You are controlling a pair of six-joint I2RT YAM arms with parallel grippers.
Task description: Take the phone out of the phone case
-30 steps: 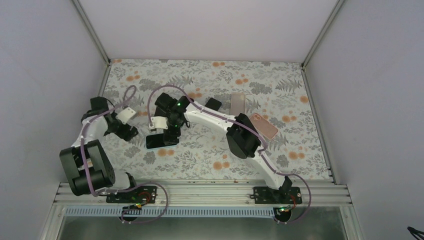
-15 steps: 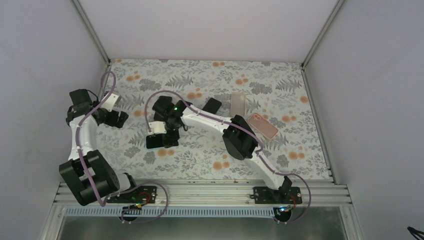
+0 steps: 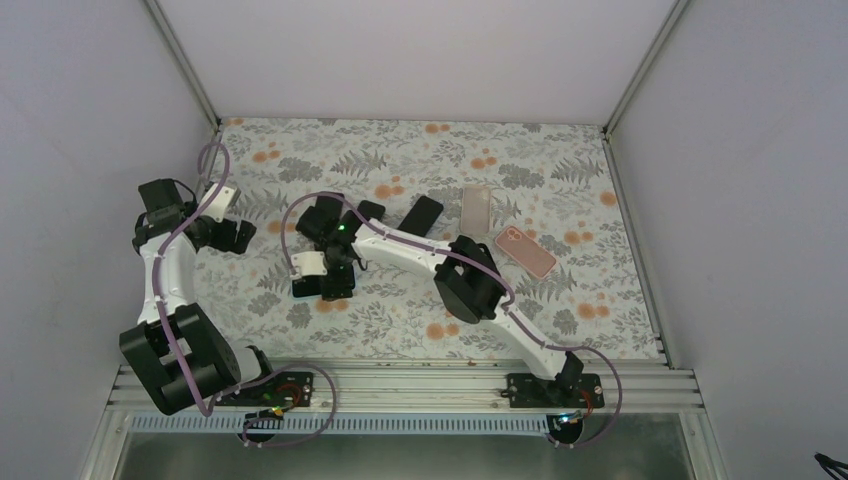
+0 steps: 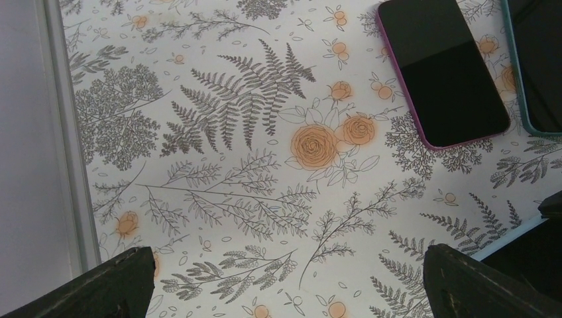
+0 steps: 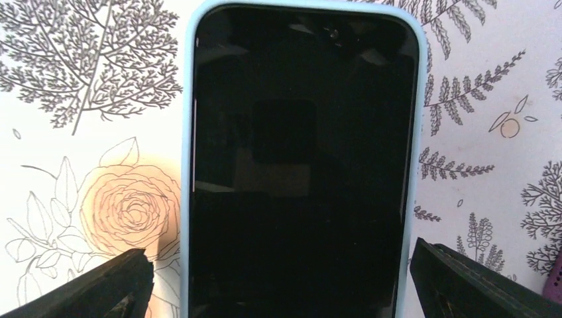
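Right pincer wide of case edges

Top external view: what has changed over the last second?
The left gripper swung away leftward from the centre and is open, holding nothing. The right gripper came down over the blue-cased phone, open and straddling it. The pink phone and pale case stayed put.

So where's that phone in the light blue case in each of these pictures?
Top external: the phone in the light blue case lies left of centre, partly under the right gripper.
Left wrist: probably it is the light-blue-edged one, cut off at the lower right edge.
Right wrist: fills the centre, screen up.
Shared landmark: the purple-cased phone beside it, a sliver at the right wrist view's bottom right; I cannot find it from above.
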